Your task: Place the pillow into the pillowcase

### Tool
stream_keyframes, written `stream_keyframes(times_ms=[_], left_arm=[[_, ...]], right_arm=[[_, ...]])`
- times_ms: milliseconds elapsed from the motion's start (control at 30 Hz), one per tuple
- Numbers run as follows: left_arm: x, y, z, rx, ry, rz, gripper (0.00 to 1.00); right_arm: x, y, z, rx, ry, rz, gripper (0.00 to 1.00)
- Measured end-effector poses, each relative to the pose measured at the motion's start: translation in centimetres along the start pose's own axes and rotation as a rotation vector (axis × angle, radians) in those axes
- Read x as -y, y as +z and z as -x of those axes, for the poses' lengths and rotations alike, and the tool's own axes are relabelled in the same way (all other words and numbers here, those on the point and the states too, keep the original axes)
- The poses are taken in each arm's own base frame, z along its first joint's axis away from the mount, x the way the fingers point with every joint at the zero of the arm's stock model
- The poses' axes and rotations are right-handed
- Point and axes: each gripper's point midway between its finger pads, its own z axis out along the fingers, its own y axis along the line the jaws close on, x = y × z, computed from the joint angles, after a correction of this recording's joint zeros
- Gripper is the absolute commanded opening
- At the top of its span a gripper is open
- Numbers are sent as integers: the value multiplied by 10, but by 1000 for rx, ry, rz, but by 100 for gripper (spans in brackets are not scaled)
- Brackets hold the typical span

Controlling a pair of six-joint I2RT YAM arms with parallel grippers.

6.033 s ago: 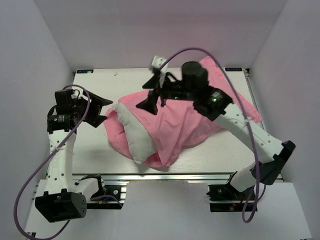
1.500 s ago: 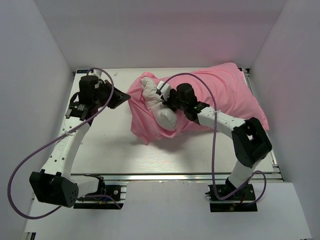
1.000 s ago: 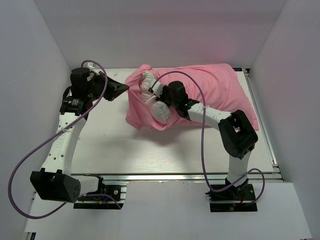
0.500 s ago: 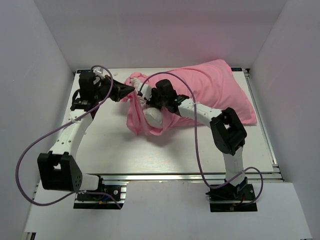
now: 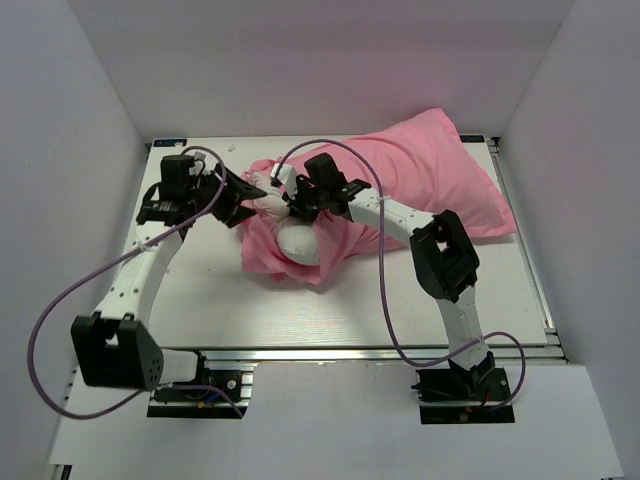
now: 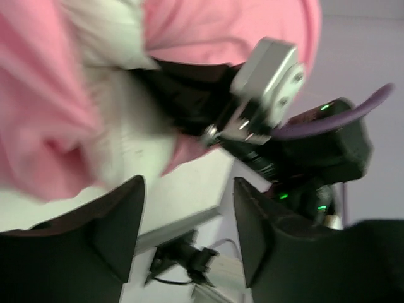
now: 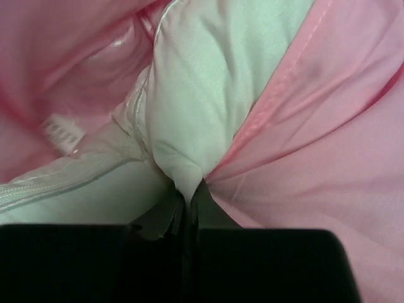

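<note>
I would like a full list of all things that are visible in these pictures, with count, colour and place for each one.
pillow: one, white, mostly inside the pillowcase, one end showing at its left opening
pillowcase: one, pink, from the table's middle to its far right corner
table: one, white, under everything
purple cables: two, one looping along each arm
walls: three, pale, around the table
left arm: one, white and black, jaws open beside the case's opening
right arm: one, white and black, jaws shut on the pillow's exposed end

overhead view wide; wrist views close (both share pillow (image 7: 211, 82))
</note>
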Motion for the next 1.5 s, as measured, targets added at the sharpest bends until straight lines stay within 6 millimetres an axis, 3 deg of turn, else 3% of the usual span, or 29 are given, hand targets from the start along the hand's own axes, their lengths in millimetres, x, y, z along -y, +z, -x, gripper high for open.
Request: stream_keyframes(times_ms=[100, 233, 367, 467, 567, 733, 833, 1200, 1400, 1500], left_arm=[[-13, -29, -6, 77, 25, 97, 71], [-15, -65, -9, 179, 72, 142, 71], [-14, -72, -9, 202, 81, 143, 65], [-23, -57, -7, 181, 63, 162, 57], [-40, -28, -10, 129, 45, 215, 52], [-77, 29, -22, 42, 56, 378, 53], [-101, 51, -24, 29, 73, 487, 56], [-158, 72, 16, 154, 150, 807, 59], [-193, 92, 9, 107, 168, 909, 59], [-197, 100, 7, 97, 179, 924, 59]], right_arm=[[0, -2, -3, 7, 37, 27, 0], [-1, -5, -5, 12, 72, 53, 0], [-4, -5, -4, 18, 97, 67, 0], [-4, -6, -4, 19, 111, 69, 0], [-4, -6, -4, 19, 123, 69, 0], [-5, -6, -3, 20, 137, 68, 0], [-5, -7, -3, 22, 144, 69, 0], [-8, -12, -3, 26, 165, 82, 0], [-8, -13, -3, 28, 175, 85, 0], [-8, -13, -3, 28, 180, 85, 0]])
